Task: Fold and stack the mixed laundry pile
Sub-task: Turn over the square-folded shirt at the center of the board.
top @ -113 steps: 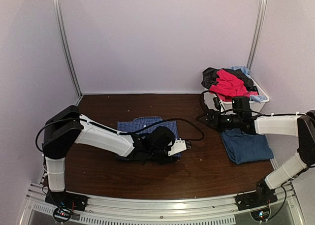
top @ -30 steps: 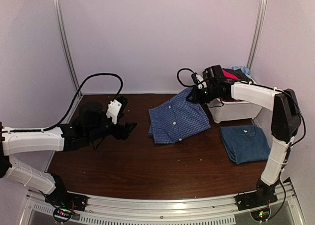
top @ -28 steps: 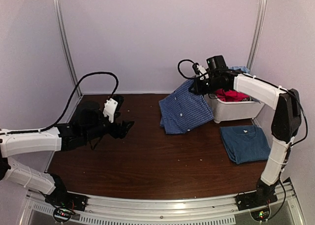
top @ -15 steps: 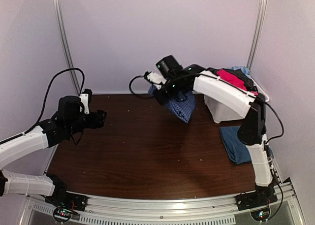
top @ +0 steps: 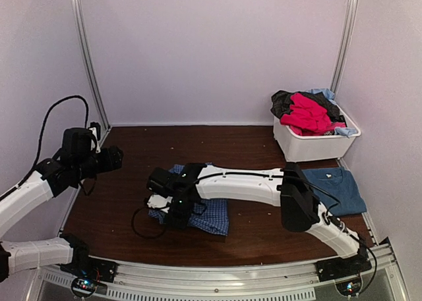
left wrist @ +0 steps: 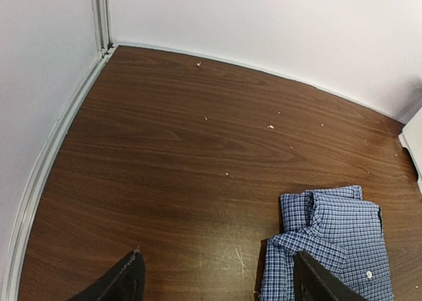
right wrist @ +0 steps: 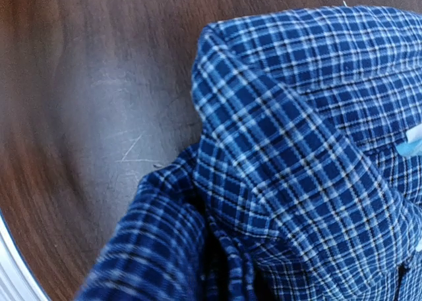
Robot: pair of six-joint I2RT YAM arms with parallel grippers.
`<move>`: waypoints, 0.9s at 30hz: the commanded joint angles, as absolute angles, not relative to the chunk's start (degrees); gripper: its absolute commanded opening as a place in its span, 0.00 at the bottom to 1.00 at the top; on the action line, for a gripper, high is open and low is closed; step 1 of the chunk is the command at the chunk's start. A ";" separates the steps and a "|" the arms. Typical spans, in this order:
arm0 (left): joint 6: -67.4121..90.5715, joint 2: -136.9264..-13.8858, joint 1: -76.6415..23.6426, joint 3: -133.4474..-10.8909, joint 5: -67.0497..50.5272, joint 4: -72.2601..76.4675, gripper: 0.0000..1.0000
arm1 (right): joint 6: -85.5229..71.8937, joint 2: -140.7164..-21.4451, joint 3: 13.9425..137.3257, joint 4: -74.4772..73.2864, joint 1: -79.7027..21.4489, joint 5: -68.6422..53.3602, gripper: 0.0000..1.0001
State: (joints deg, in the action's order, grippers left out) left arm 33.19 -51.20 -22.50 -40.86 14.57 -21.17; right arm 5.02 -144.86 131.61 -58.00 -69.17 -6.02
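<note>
Your left gripper point(top: 113, 160) hangs spread and empty over the dark wooden table point(top: 125, 202), well apart from any cloth. To its right, the blue-and-white small-check button shirt point(top: 210, 215) lies bunched near the front edge. The right gripper point(top: 173, 207) is down on its left end, and you cannot tell whether it is pinching cloth. Draw the shirt back toward the bare middle, where there is room, and bring the left in for a corner. Farther right lie the folded dark-blue T-shirt point(top: 339, 189) and the white plastic bin point(top: 315, 148) of red, black and light-blue clothes point(top: 304, 113).
</note>
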 commanded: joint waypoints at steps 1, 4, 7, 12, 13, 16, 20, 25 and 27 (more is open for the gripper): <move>35.17 -51.95 -22.06 -42.29 10.85 -21.70 0.79 | -1.48 -139.76 131.29 -54.16 -64.31 -17.20 0.34; 34.99 -52.50 -22.06 -42.17 9.71 -21.82 0.79 | -4.12 -136.21 129.15 -49.08 -62.19 -25.56 0.54; 34.58 -52.46 -22.06 -41.90 8.03 -21.59 0.79 | -5.52 -130.13 122.59 -41.48 -59.74 -35.37 0.68; 33.67 -53.95 -22.30 -39.82 -1.50 -18.73 0.74 | -10.45 -120.16 109.22 -25.70 -50.84 -49.52 0.76; 33.66 -54.48 -23.00 -39.21 -3.44 -17.39 0.72 | -11.89 -119.52 107.19 -22.74 -48.69 -51.44 0.75; 32.74 -56.50 -28.23 -38.61 -6.05 -14.66 0.68 | -12.40 -122.07 107.29 -21.62 -43.90 -52.86 0.65; 32.92 -63.62 -39.00 -39.15 -7.03 -10.92 0.63 | -9.53 -129.69 111.30 -25.89 -42.20 -49.42 0.53; 36.47 -73.42 -44.69 -36.85 -9.77 -5.81 0.51 | -6.71 -136.28 112.91 -29.33 -42.04 -46.60 0.42; 37.85 -76.86 -44.73 -35.73 -10.26 -4.56 0.47 | -6.40 -136.14 109.47 -28.52 -41.71 -45.00 0.40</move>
State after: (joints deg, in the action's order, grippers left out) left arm 34.89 -71.96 -44.58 -38.26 -7.68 -10.17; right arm -8.45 -135.83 112.62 -26.55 -40.95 -47.46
